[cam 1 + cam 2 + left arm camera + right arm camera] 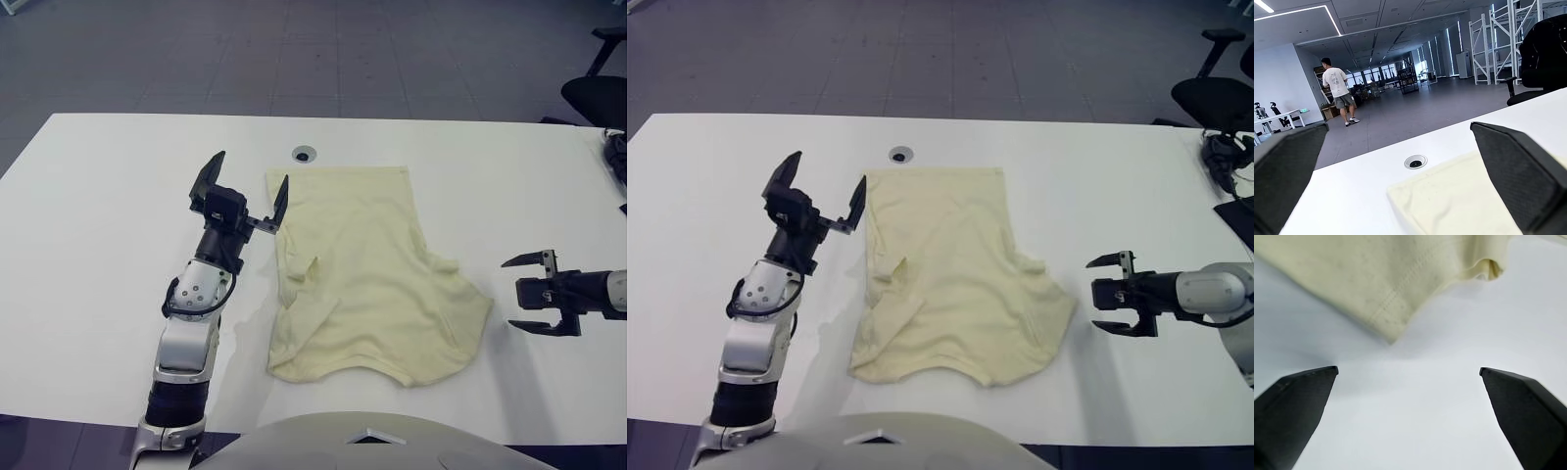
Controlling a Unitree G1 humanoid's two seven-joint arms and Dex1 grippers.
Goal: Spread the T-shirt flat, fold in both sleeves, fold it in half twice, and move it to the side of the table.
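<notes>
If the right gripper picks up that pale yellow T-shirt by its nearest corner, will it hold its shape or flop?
The pale yellow fabric T-shirt will probably flop: it already lies creased and bunched. It looks thin, so likely light. Pushed on the smooth white table, it may wrinkle rather than slide whole.

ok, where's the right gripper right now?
In the head views, the right gripper is on the right side of the table. It is open, just right of the T-shirt's near right corner, not touching it.
</notes>
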